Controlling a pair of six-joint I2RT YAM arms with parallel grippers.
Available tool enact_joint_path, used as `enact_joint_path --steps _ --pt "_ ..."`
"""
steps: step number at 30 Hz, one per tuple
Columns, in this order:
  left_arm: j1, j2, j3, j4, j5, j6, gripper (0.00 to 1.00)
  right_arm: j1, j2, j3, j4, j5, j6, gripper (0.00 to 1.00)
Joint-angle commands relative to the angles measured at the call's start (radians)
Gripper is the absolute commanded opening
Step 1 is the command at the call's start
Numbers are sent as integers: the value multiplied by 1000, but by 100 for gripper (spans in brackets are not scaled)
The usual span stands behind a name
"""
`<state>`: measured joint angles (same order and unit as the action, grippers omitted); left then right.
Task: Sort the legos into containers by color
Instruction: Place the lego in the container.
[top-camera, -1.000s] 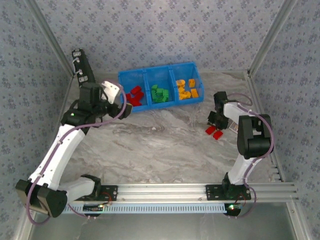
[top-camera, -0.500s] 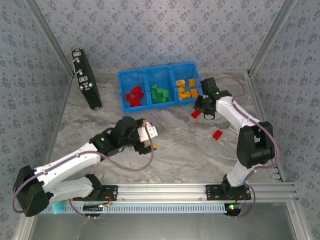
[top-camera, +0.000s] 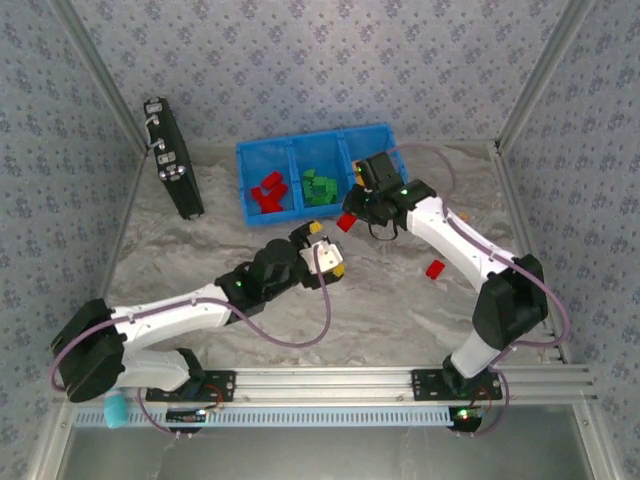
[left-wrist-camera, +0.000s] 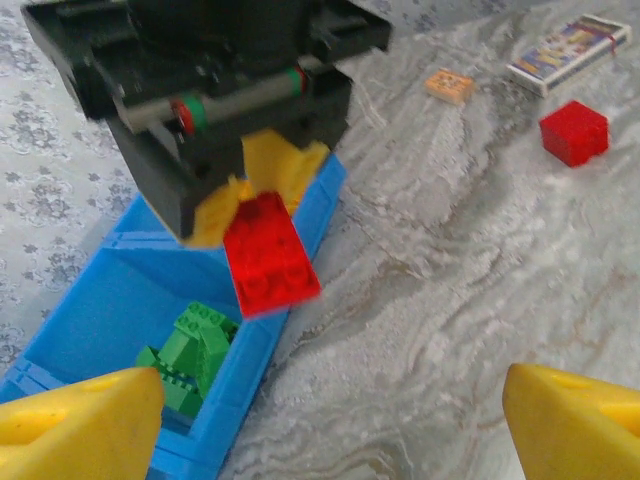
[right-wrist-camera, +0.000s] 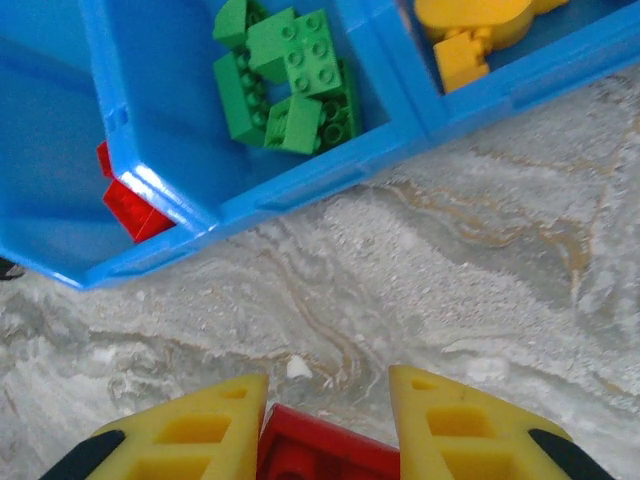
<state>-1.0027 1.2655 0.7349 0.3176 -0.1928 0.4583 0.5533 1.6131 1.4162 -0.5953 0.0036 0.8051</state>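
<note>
Clerk: Hazard, entry one?

Checker: Misplaced brick. The right claw (right-wrist-camera: 327, 415) pinches a red brick (left-wrist-camera: 268, 255) well above the desk (top-camera: 380, 310). It is just in front of the blue tray (top-camera: 262, 150), level with the green compartment (right-wrist-camera: 170, 60). The red compartment (top-camera: 258, 168) lies further left. A release here would likely drop the brick short of the tray, or bounce it off the front wall onto the desk.

Clerk: Entry two?

Checker: Slipped grip. The brick hangs tilted from the tips of the yellow pads, and a shallow hold could let go during the sideways carry.

Clerk: Entry three?

Checker: Arm contact. The left claw (left-wrist-camera: 330, 420), spread wide and empty, hovers over the middle of the desk, near the right claw and facing it. Both wrists crowd the same stretch before the tray, so a brush could knock the brick loose.

Clerk: Loose stock?

Checker: A second red brick (top-camera: 434, 268) and an orange brick (left-wrist-camera: 449, 85), both on the desk at the right.

Clerk: Changes against the earlier record?

Checker: Half a second ago the right claw stood off the tray's right end; now it is before the middle. A second ago the left claw was at the red compartment; it has swung to the centre. Two red bricks lay at the right then, and one remains.
</note>
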Motion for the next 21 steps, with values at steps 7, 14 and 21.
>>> enact_joint_path --steps 7,14,21 --pt "-11 103 111 46 -69 -53 82 17 -77 -26 25 -16 77 21" --pt "-11 159 149 51 -99 -50 78 29 -103 -28 19 -33 98 21" --pt "-10 197 185 75 -115 -65 66 43 -134 -81 33 -41 127 21"
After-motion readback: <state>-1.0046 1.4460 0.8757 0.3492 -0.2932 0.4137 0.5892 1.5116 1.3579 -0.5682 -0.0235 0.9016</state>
